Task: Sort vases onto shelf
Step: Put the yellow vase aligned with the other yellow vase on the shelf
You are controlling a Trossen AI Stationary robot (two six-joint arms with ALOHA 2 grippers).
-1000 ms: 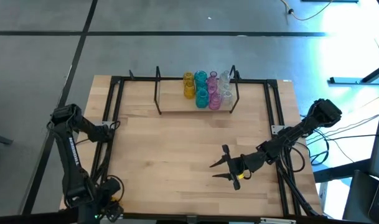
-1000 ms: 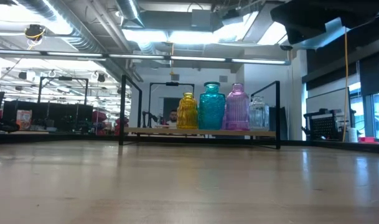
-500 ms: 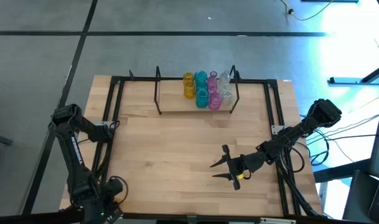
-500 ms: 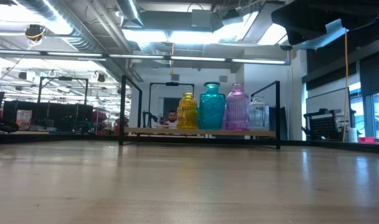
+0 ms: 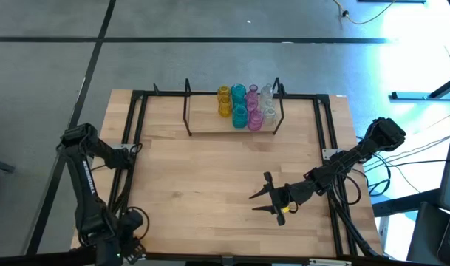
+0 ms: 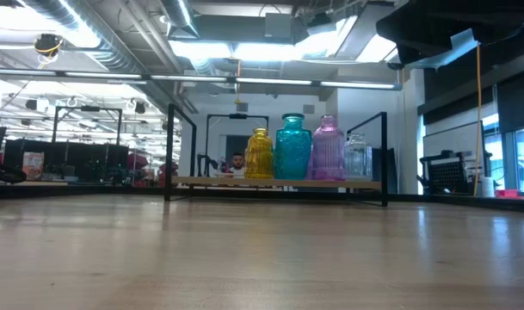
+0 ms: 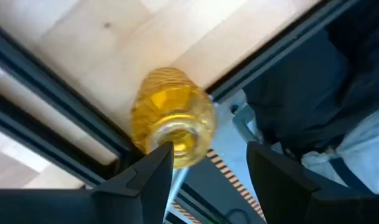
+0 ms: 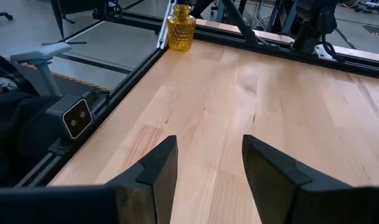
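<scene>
The shelf [image 5: 210,134] stands at the far edge of the table [image 5: 202,177]. The vases [image 5: 247,107] crowd its right half in yellow, teal, pink and clear. From above they overlap in two rows, so I can't count them. The low view shows only the front four: the yellow [image 6: 258,155], teal [image 6: 292,148], pink [image 6: 328,150] and clear [image 6: 358,158] ones. Those four hide any vases behind them. The clear one is hard to make out against the bright room. A person [image 6: 237,161] shows past the shelf, just left of the yellow vase.

One more yellow vase [image 7: 173,124] stands off the shelf, at the table corner farthest from it on the left side. It sits upright against the black rails [image 7: 65,106]. In the high view the left arm covers it. The right wrist view shows it small, in the far corner [image 8: 181,28].

The left gripper [image 7: 209,149] hangs above this vase with its jaws apart and holds nothing. One finger [image 7: 155,177] overlaps the vase's mouth in the wrist view. I can't tell whether it touches the glass. The other finger [image 7: 276,180] is clear of the vase.

The right gripper [image 5: 253,203] is over bare table, well in front of the shelf's right end. Its jaws are apart and empty. The low view shows only the right gripper, dark at the top right.
</scene>
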